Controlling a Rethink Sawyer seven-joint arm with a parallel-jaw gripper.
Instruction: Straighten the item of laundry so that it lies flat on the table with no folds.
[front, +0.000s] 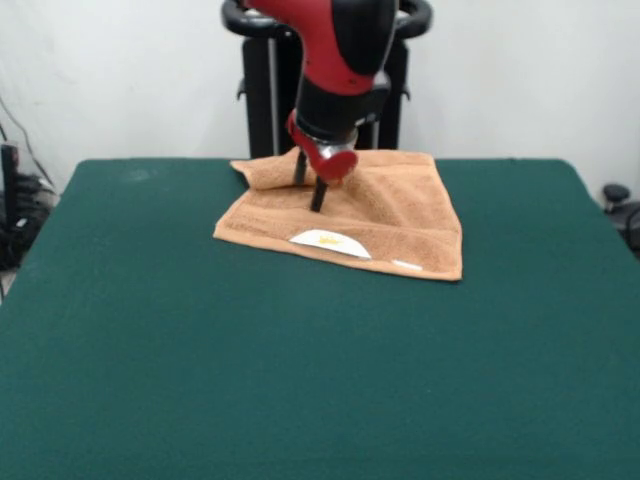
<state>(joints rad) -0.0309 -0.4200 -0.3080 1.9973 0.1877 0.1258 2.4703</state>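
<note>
the near part of the table (300, 380) is bare green felt. further back, a little past the middle, the towel (400, 225) is spread on it, mostly flat. its near edge, where the white labels (328, 241) are sewn, lies straight and unfolded. the far left corner is turned over onto the cloth as a small rolled flap, and a raised crease is seen running from there toward the right. the gripper (310, 190) is lowered over the towel just beside that flap, its two dark fingers (318, 195) set wide apart with their tips just above the cloth; no cloth is pinched. the placement is judged to be for catching the folded corner and drawing it out toward the far left.
</note>
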